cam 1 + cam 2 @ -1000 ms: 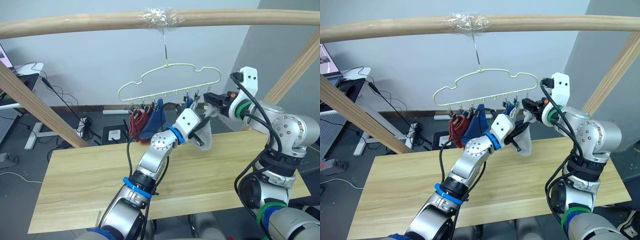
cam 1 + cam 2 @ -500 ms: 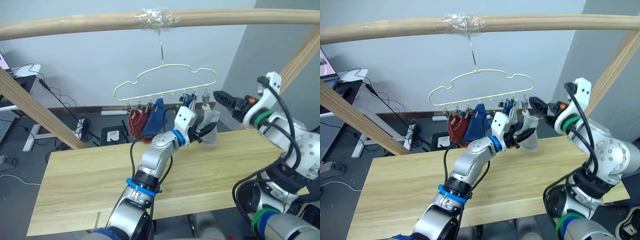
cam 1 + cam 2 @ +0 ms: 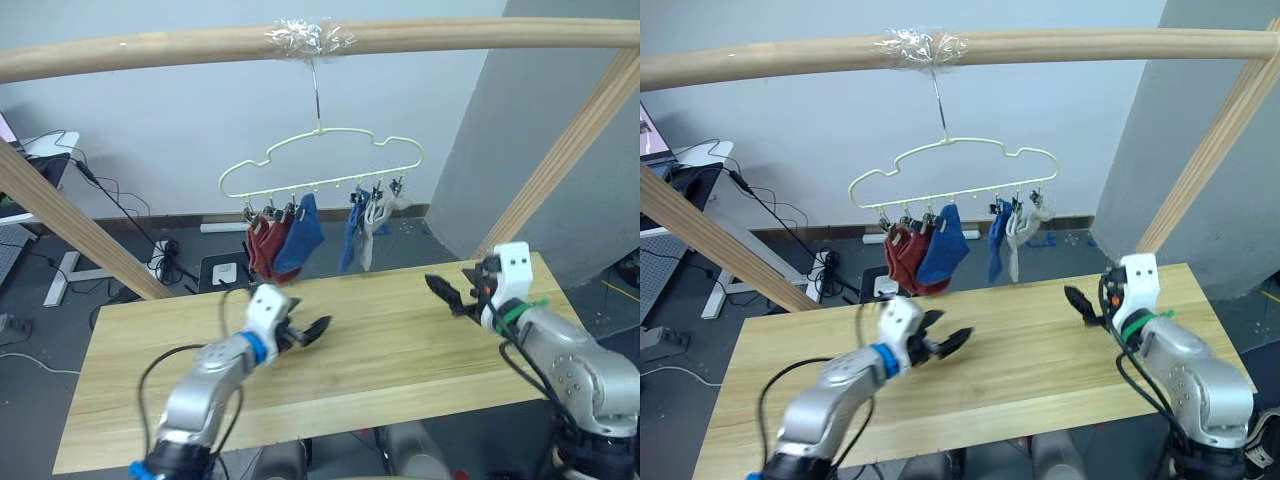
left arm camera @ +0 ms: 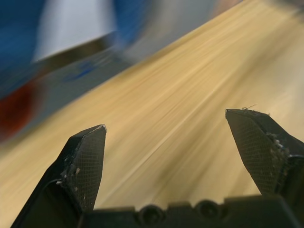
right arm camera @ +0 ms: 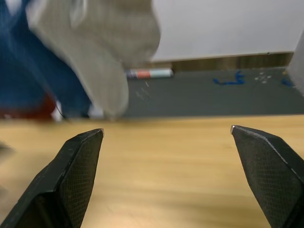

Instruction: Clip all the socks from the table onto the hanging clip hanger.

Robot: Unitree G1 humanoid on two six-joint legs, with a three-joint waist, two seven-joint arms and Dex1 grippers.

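Both pincers point(image 3: 318, 329) point(image 3: 437, 287) lowered above the table point(image 3: 400, 350), released; socks point(image 3: 300, 235) hang clipped.

you can't count the socks point(image 3: 300, 236) on the clip hanger point(image 3: 320, 165): they overlap and hide one another. the left wrist view smears the table point(image 4: 180, 118) and the colours behind it into streaks.

Rust red socks point(image 3: 262, 248), blue socks point(image 3: 303, 236) and light grey socks point(image 3: 372, 222) hang from the pale yellow clip hanger point(image 3: 320, 160). The table point(image 3: 400, 350) is light wood with visible grain.
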